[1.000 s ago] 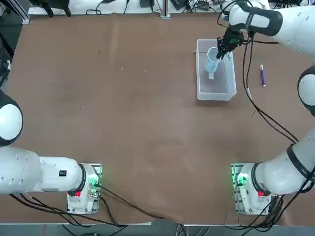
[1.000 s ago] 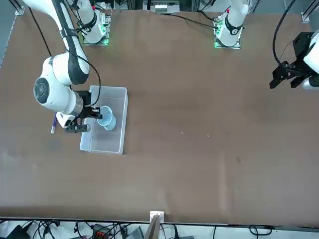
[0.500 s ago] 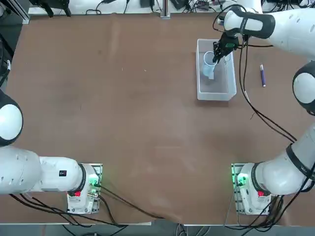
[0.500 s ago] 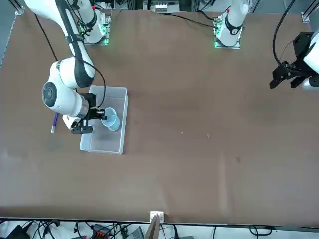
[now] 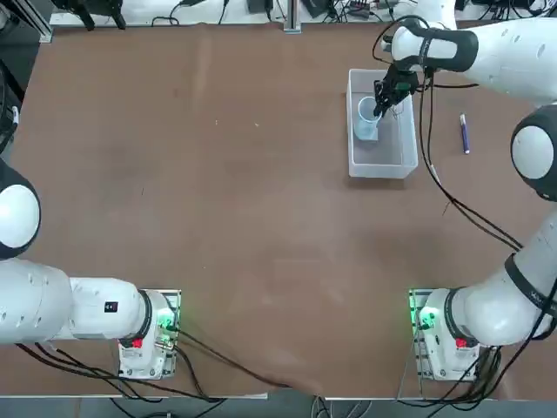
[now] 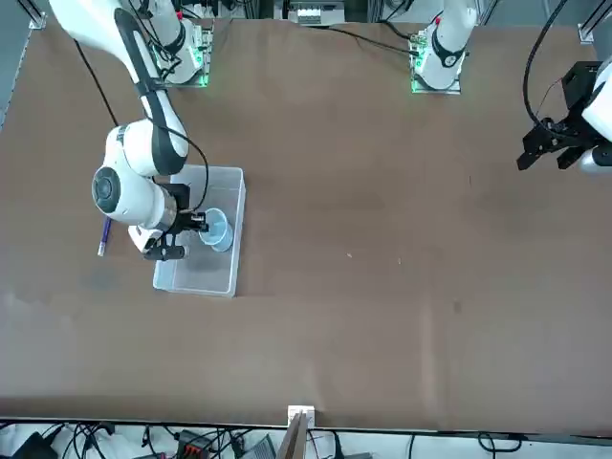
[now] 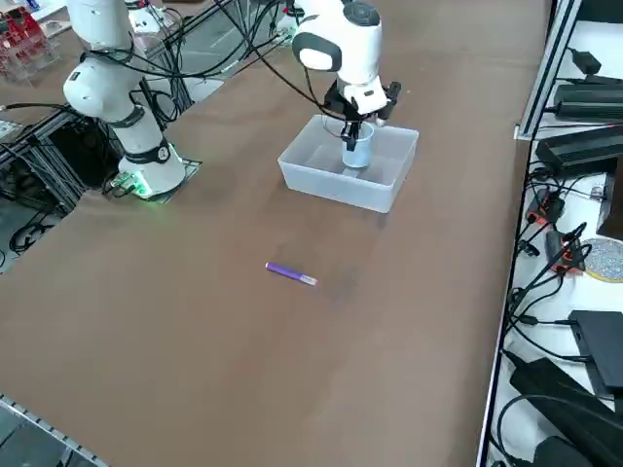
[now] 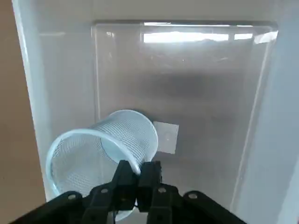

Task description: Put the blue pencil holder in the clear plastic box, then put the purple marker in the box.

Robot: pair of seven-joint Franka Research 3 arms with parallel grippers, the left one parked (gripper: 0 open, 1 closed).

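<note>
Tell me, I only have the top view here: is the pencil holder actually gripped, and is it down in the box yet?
Observer: The right gripper is shut on the blue pencil holder, pinching its rim wall; the wrist view shows that.
Operator: Upright or tipped?
Observer: Upright, its open mouth toward the wrist camera, above the floor of the clear plastic box.
Operator: Is it resting on the floor?
Observer: I cannot tell; in the right side view it sits within the walls, but contact is not visible.
Operator: And the marker?
Observer: The purple marker lies on the table outside the box, apart from it.
</note>
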